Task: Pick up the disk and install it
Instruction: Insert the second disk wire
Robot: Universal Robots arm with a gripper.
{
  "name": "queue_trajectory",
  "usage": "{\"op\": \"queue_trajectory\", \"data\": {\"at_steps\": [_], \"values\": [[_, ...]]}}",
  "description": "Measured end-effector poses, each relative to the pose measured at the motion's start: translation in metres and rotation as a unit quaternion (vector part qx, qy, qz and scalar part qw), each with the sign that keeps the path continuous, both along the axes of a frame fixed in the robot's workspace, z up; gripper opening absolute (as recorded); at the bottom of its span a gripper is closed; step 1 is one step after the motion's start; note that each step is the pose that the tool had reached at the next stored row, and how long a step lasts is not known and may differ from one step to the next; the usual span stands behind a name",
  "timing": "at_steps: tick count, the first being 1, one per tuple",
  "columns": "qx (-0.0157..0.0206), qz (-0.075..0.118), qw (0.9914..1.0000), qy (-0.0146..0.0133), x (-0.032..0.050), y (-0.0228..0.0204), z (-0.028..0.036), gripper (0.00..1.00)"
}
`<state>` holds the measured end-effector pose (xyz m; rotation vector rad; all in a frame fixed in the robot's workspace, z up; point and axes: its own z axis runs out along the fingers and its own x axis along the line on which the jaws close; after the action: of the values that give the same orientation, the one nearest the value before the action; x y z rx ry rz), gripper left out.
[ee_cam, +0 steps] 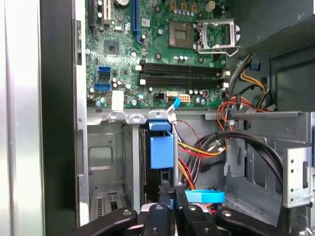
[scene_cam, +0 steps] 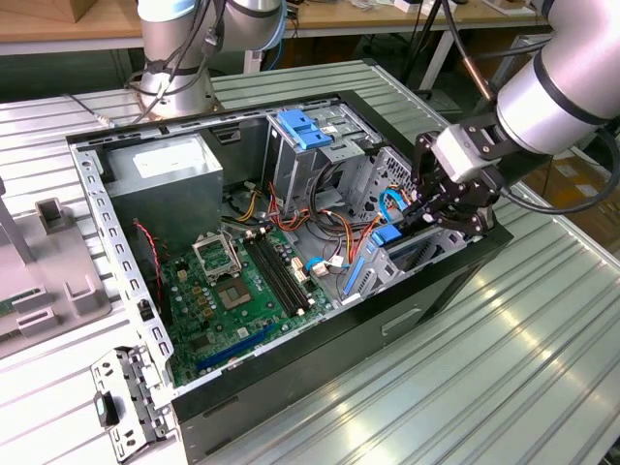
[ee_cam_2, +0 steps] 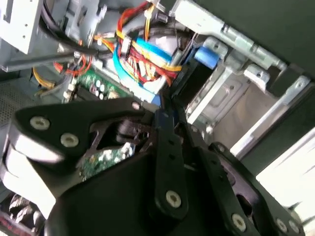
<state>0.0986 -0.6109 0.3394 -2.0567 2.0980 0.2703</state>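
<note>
- Gripper hangs over the drive bay, at about 3 o'clock of the computer case in the exterior view.
- Fingers sit close together, clenched on the thin upper edge of the disk. A sliver of blue shows between them in both wrist views.
- Disk stands on edge in the bay slot, its blue carrier facing the first wrist view. It looks partly seated; the depth cannot be read.
- Judged step: pressing the disk home in its slot.
- Keep the disk parallel to the bay's metal walls. Any tilt would likely jam the blue rails against the guides.
- Push straight along the slot with an even grip, so the thin edge does not slip out of the pinch.
- Cables, red, yellow and black, lie just beside the disk, toward the 12 o'clock end of the bay in the exterior view. Risk: one gets trapped under the disk.
- Motherboard lies near the bay, at about 9 o'clock of it in the exterior view. Avoid sideways drift toward it.
</note>
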Motion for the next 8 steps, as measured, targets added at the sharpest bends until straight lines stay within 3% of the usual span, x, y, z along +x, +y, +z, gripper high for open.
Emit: {"op": "queue_trajectory", "data": {"at_steps": [4, 8], "values": [[0.004, 0.002, 0.99999, 0.0002, 0.0045, -0.0001, 0.0003, 0.16], [0.0043, 0.002, 0.99999, 0.0006, 0.0045, -0.0011, -0.0023, 0.16]]}}
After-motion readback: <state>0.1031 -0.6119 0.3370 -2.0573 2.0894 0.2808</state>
